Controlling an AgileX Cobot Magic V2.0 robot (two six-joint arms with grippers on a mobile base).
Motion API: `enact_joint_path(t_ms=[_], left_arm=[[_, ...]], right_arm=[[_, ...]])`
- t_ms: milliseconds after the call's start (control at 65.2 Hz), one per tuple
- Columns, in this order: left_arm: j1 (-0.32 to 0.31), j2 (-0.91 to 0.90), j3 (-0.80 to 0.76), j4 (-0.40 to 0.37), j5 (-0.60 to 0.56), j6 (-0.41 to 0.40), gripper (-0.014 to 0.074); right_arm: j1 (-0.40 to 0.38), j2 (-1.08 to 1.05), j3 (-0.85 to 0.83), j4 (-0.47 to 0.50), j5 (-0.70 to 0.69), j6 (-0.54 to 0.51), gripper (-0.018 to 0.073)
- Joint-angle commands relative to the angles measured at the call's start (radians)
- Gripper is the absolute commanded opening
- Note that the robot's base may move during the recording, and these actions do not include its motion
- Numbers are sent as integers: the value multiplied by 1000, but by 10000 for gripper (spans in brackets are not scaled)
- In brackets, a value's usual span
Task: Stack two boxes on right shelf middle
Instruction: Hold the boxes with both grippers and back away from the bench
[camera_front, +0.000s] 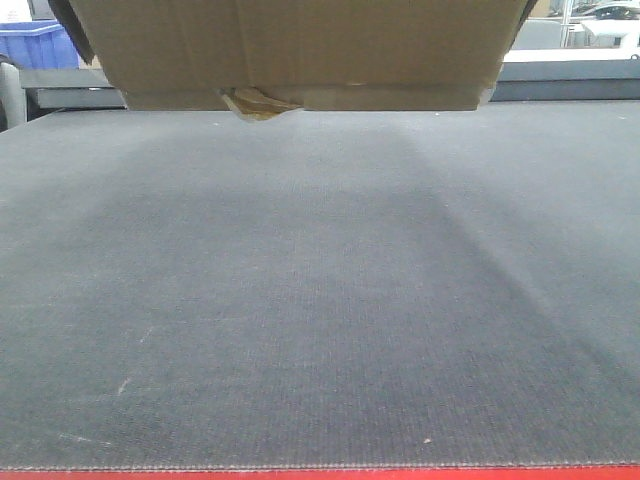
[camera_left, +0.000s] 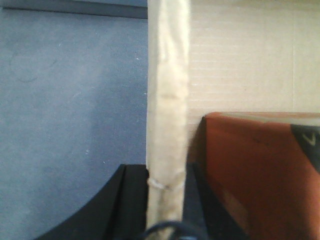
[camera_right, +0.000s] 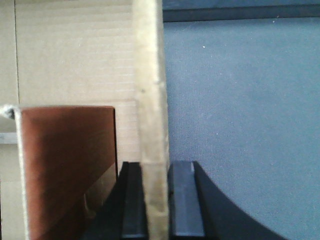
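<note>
The cardboard box (camera_front: 300, 45) lies with its long axis running left to right across the front view. Its broad plain brown corrugated face is turned toward the camera, and its top is cut off by the frame. A paler band runs along its lower edge, and I cannot tell whether this is a second, shallower box or part of the same one. A curl of yellowish clear tape (camera_front: 255, 103) hangs from that band, left of centre. The box is held up in the air above the grey carpeted platform (camera_front: 320, 300). The left tool (camera_left: 160, 172) has its black fingers closed tight on one upright wall edge. The right tool (camera_right: 155, 167) grips the opposite wall the same way. Inside the box, against each wall, is a reddish-brown block (camera_left: 255, 170). Blue bins (camera_front: 35, 45) stand behind at the far left.
</note>
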Motion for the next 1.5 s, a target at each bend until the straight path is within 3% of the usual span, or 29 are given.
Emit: enact_joint_path(t_ms=[0,1488], left_arm=[[12,-16,-12,39,-35,40,-111],[12,-16,-12,44,-36,41,-111]], right_arm=[[-14,-9,-15,-54,-23,5,-151],[-14,-9,-15,-54,-23,5,-151]])
